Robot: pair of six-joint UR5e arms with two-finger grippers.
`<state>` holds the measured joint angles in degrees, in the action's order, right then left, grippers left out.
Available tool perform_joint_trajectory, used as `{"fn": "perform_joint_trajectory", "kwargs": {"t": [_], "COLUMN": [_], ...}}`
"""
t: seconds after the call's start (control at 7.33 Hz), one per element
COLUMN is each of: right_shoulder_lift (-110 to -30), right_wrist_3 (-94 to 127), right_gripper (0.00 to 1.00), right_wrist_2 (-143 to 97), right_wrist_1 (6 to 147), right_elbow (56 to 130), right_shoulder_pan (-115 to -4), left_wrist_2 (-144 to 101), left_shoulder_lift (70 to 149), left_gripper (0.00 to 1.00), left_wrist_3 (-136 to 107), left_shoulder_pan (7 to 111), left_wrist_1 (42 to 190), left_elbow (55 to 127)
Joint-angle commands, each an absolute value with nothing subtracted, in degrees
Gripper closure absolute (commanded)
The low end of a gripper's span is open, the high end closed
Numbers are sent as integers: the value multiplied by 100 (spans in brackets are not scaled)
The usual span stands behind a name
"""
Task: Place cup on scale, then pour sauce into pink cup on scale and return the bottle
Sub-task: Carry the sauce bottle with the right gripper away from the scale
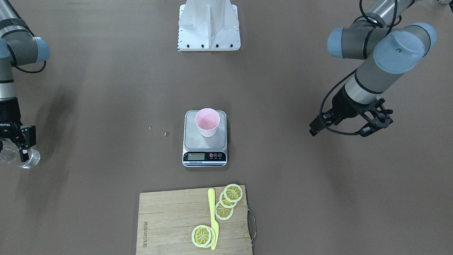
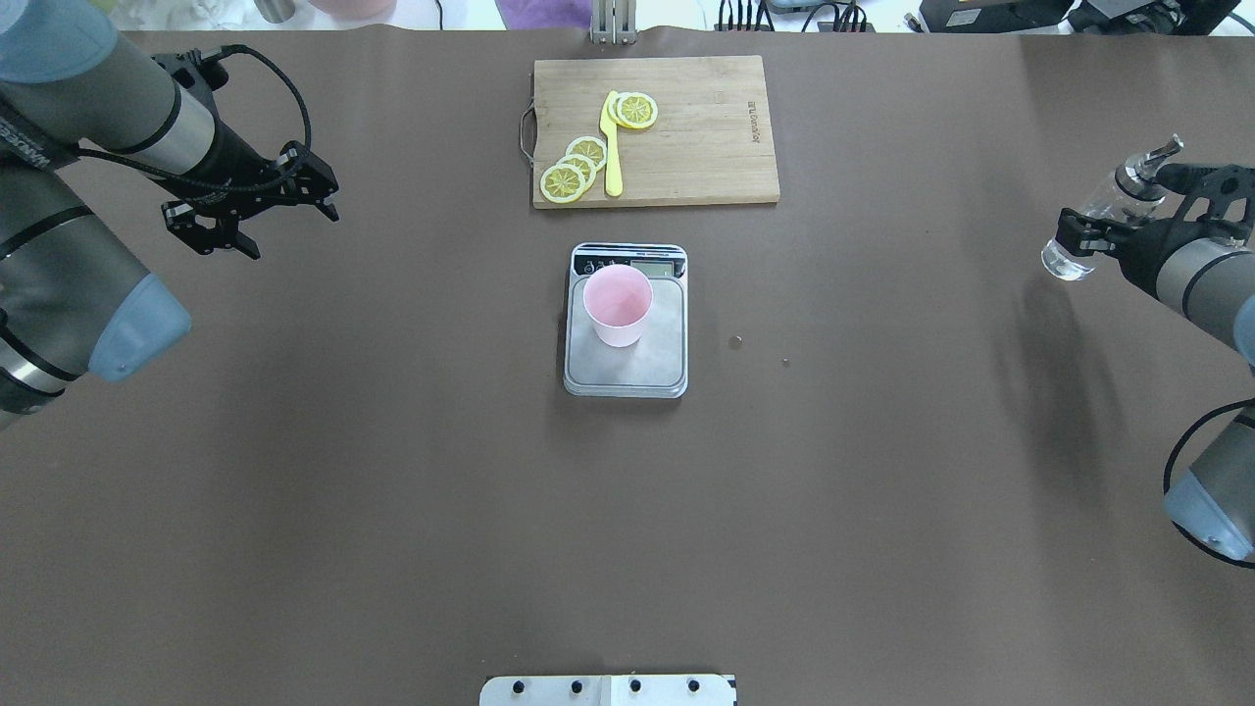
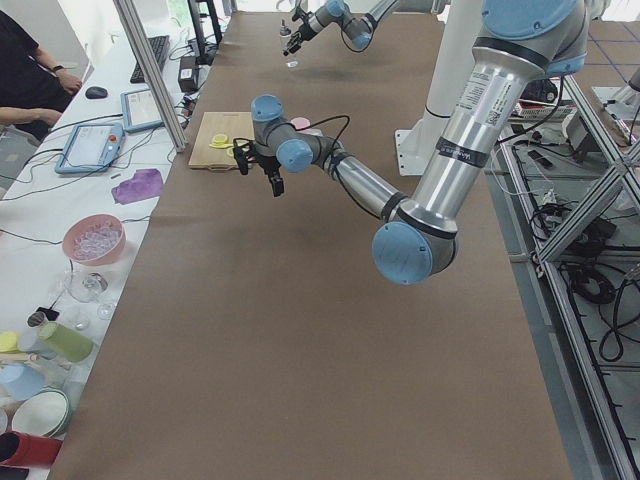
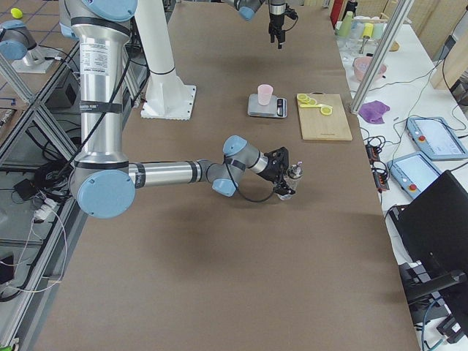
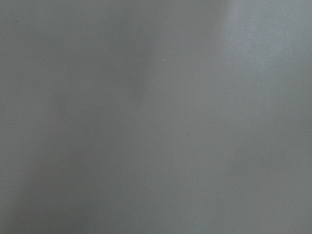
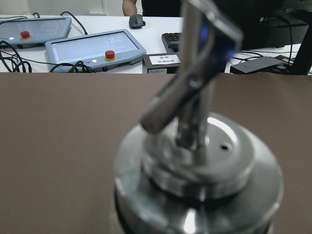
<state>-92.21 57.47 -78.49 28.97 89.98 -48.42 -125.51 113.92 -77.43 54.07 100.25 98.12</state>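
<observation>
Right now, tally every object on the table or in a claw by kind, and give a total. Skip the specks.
Lemon slices: 5
Knife: 1
Board: 1
Scale: 1
Cup: 1
Bottle, held: 1
Total: 10

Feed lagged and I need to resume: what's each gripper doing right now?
Left gripper: open, holding nothing.
Right gripper: shut on the bottle.

Front-facing view's edge cuts off the bottle (image 1: 31,160); scale (image 1: 213,142) digits unreadable
</observation>
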Motion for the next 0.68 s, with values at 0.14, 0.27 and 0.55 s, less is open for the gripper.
{"fn": "perform_joint_trajectory", "kwargs": {"t": [0.14,0.27,0.55], "right_shoulder_lift": [-9202,-9176,-9132], "right_wrist_3": [5853,5914,5906], "right_gripper": [100,100,100], "right_wrist_2": [-7796,-7483,-7181], "right_wrist_1": [2900,2944,2944], "right_elbow": [9027,8992,8956], "right_shoulder_pan": [-4773,-4529,-4254], "left_wrist_2": [-12551,-12551,-12551], "left_shoulder_lift": [11391,11391,11391], "left_gripper": [1,1,1], "left_wrist_3": [-7743,-7743,-7743], "left_shoulder_pan": [5405,5405,5405], "left_wrist_1": [10011,10011,10002], "left_elbow": [9826,9826,9826]}}
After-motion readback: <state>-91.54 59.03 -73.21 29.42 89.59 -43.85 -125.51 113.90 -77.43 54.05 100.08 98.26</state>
